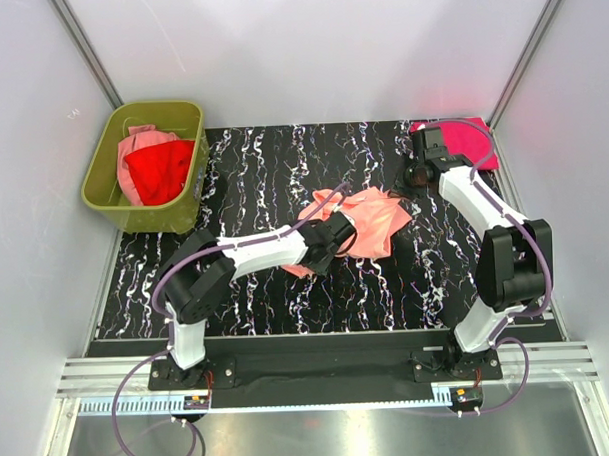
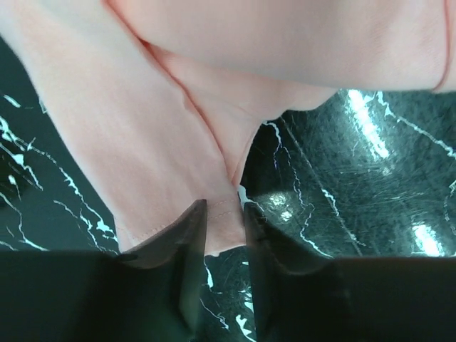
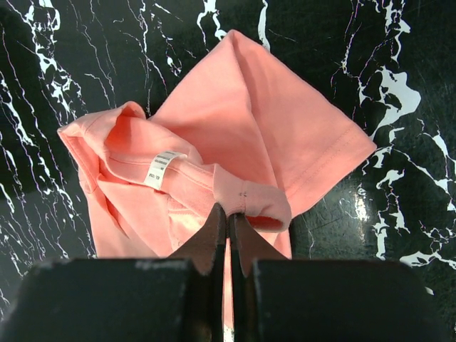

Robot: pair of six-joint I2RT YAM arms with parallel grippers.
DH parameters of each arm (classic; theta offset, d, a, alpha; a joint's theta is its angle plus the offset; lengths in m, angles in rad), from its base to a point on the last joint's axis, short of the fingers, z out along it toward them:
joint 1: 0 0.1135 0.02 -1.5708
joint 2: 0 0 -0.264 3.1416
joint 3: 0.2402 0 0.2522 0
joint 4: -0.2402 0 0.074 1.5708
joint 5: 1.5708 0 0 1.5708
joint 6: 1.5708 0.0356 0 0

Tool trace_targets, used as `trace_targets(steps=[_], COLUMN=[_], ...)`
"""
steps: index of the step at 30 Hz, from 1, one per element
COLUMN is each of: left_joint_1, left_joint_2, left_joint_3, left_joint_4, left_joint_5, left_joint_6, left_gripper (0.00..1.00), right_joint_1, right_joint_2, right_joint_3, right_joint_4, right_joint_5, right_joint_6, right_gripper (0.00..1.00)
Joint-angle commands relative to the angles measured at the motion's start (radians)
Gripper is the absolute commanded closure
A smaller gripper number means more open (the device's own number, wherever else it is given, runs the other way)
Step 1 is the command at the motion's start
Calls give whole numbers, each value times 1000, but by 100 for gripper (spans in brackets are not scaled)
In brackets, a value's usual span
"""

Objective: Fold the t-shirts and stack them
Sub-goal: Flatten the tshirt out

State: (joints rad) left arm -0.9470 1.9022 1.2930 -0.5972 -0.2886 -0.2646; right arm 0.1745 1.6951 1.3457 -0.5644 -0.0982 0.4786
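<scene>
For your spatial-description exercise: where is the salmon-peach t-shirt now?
In the top view the salmon-peach t-shirt lies crumpled on the mat, just right of centre, the left gripper pinching its left edge, the right gripper its far-right edge.

You had white walls (image 1: pixel 308 48) enclosing a black marbled mat (image 1: pixel 262 169); glare (image 2: pixel 363 121) lay on it just ahead of the left gripper (image 2: pixel 224 206); a metal rail (image 1: pixel 319 368) ran well behind that gripper.

The salmon t-shirt (image 3: pixel 235 121) is seen as soft, matt cloth with stitched hems. The bench (image 2: pixel 342 178) is finished in glossy, marble-veined black. The bin (image 1: pixel 149 215) is moulded in smooth olive plastic.
</scene>
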Motion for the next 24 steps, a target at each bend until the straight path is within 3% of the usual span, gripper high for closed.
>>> trace_targets(steps=[1, 4, 6, 14, 19, 24], left_joint_1=[-9, -10, -10, -9, -9, -9], left_joint_2=[-2, -34, -87, -357, -500, -575], left_joint_3=[43, 72, 115, 298, 477, 707], left_joint_4=[-9, -53, -96, -291, -467, -587], left_joint_5=[-70, -104, -110, -233, -418, -576], left_joint_6=[-12, -27, -28, -82, -85, -50], left_gripper=[79, 95, 100, 100, 100, 100], right_joint_1=[-3, -4, -3, -4, -4, -4], right_joint_2=[-51, -55, -61, -181, -335, -514], right_joint_3=[0, 12, 29, 154, 289, 359], right_joint_4=[29, 17, -8, -165, -261, -232], right_joint_5=[-5, -1, 3, 109, 242, 250], right_joint_6=[2, -3, -6, -20, -41, -15], right_gripper=[97, 98, 98, 100, 100, 100])
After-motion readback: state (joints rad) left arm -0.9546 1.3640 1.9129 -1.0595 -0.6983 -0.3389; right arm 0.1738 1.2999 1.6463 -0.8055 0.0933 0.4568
